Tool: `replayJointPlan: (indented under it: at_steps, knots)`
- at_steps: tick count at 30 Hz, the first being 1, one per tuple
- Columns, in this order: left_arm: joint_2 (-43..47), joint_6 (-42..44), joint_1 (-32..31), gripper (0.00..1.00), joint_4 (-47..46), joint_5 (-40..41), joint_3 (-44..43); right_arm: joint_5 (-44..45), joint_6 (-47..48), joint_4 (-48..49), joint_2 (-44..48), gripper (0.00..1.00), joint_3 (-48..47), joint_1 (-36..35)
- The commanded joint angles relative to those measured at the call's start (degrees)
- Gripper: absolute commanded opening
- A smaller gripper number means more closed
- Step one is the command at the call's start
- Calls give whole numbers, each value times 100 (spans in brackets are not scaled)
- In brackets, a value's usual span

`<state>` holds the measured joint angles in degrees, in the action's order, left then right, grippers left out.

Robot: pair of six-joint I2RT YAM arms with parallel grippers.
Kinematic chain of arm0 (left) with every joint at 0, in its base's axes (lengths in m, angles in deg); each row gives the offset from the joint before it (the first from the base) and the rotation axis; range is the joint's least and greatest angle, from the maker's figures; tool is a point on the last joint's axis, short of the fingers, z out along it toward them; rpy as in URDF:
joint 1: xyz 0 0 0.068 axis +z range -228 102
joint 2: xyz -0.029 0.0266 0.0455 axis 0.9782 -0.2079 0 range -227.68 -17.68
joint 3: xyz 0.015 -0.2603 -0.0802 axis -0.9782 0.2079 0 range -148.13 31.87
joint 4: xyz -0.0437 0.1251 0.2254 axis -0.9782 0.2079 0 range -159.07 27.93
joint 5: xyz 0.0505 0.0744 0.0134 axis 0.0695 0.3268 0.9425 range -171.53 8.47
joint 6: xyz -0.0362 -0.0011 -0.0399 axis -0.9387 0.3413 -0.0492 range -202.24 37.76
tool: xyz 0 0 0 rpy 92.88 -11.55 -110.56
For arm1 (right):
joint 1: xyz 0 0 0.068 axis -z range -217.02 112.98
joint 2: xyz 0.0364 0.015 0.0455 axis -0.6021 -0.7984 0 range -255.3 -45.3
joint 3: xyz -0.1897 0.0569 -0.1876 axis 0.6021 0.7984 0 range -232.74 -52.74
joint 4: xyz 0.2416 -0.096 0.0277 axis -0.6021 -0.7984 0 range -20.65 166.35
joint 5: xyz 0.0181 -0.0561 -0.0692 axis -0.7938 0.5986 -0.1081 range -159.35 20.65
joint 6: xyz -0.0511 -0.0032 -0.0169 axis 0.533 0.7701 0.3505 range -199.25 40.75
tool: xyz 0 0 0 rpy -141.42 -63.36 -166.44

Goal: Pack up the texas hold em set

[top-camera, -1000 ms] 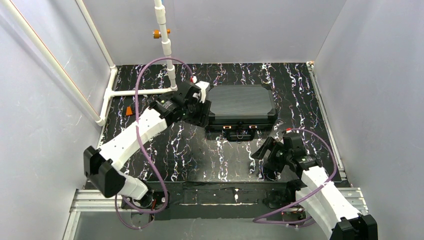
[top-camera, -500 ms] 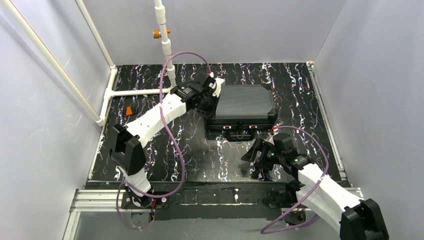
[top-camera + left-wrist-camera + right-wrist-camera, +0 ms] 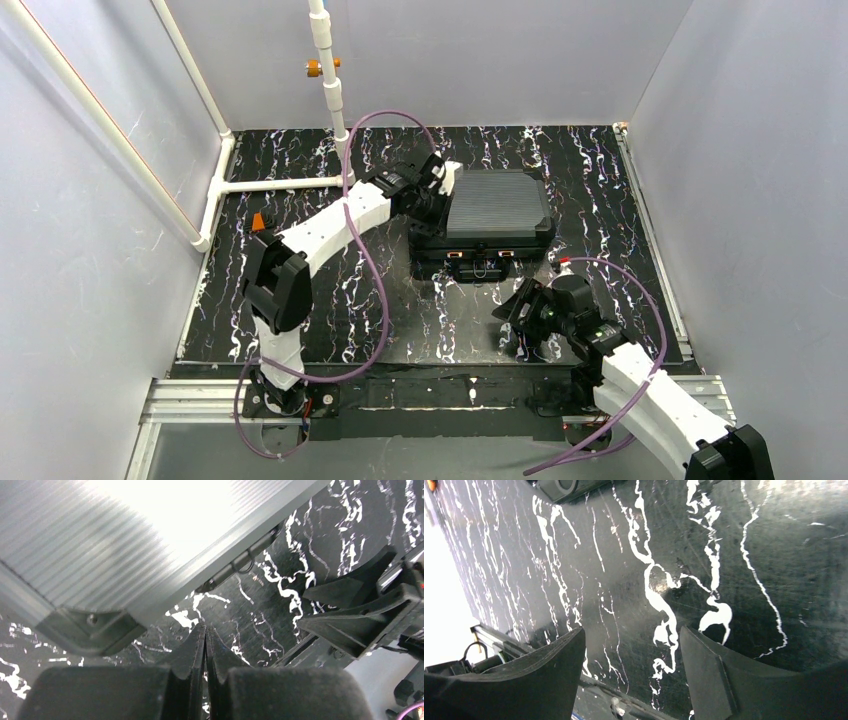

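1. The black case (image 3: pixel 497 205) sits shut on the tabletop (image 3: pixel 400 300), toward the far edge and a little right of centre. Its ribbed lid faces up and its latches (image 3: pixel 480 254) face the near edge.
2. My left gripper (image 3: pixel 205 630) is closed, fingers pressed together with nothing between them. It hangs at the case's left side, by the near-left corner of the lid. I cannot tell whether it touches the case.
3. My right gripper (image 3: pixel 631 645) is open and empty. It is low over bare tabletop by the near edge, right of centre, apart from the case's front.
4. A small orange block (image 3: pixel 258 221) lies by the left edge, well apart from the case, beside a white pipe frame (image 3: pixel 270 184).
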<state>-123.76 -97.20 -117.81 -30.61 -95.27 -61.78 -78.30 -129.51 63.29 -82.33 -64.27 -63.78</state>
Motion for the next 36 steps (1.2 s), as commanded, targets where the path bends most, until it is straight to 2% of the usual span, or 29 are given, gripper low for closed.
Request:
replayJointPlan:
  at_steps: [1,9,15,23,28,32,36]
  knots:
    - [-159,-127,9,0,-179,-373,-555,599,-105,-24,144,73,99,-6]
    - [-856,-179,-53,0,-238,-528,-1137,732,-4,747,-114,55,69,-7]
    - [-1220,-203,-69,0,-304,-624,-1313,606,147,1240,-620,53,-39,-4]
    - [-1136,-280,-96,0,-594,-187,-179,438,131,2077,-1220,52,-102,0]
    - [-1054,-383,-97,0,-942,-10,588,403,40,2413,-1489,48,-95,-4]
    - [-955,-407,-97,0,-965,-3,759,395,41,2562,-1698,46,-160,-4]
    - [-383,-416,-114,0,-903,-96,701,342,98,2480,-1827,46,-289,-4]
